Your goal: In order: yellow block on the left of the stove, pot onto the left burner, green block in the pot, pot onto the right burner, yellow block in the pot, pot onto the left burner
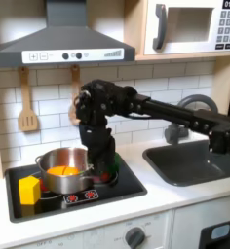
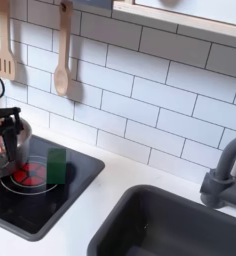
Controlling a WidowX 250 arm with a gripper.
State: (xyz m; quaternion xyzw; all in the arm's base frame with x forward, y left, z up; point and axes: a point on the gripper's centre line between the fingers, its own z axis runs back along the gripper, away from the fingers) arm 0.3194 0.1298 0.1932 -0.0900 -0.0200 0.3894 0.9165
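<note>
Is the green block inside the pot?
No, it's out. The green block stands on the stove, beside the pot, which holds something orange.

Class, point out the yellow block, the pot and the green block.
yellow block [image 1: 29,189], first exterior view, front face.
pot [image 1: 51,159], first exterior view, left rim.
green block [image 2: 56,165], second exterior view, front face.
</note>
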